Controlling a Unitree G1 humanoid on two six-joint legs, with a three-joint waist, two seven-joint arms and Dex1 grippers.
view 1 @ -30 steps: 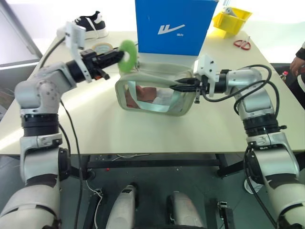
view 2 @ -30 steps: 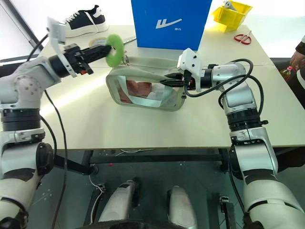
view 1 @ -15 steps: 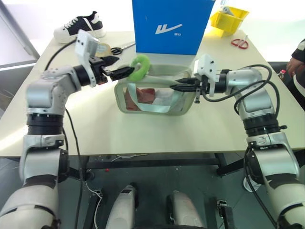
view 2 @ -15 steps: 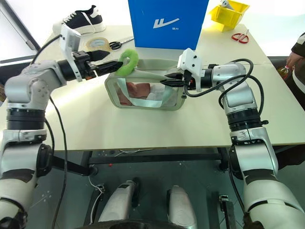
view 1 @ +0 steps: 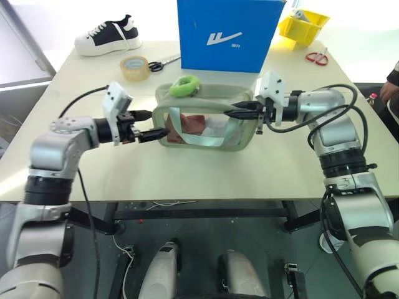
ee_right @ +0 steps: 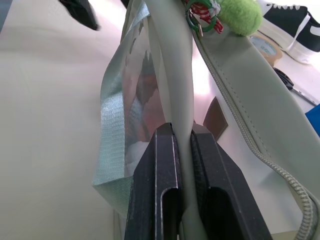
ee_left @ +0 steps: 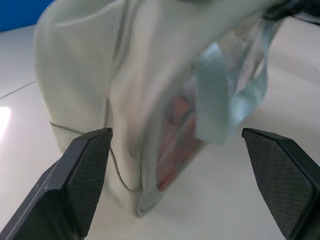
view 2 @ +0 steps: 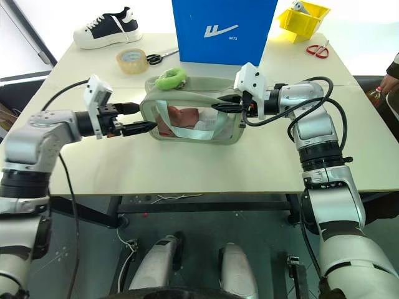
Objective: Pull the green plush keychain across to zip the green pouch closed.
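Zipping is not finished: the green plush keychain [view 1: 184, 86] lies on top of the green pouch [view 1: 206, 118] at its far-left corner, the end away from the right gripper [view 1: 232, 113], and the zipper line seen from the right wrist reads as open along the stretch that shows. Whether the bit under the plush ring is shut cannot be told.

The pouch sits on the table [view 1: 187, 168] just in front of the blue box [view 1: 227, 34]. The right gripper is pressed together on the pouch's right-end rim, pinching the pale fabric between its fingers [ee_right: 165, 165] and steadying it. The left gripper [view 1: 159, 132] has its fingers spread with nothing between them, and hovers low at the pouch's left end, below the keychain and apart from it.

Judging by this, the pull itself is not done; what seems left is letting go on the right and reaching for the keychain to zip the pouch closed
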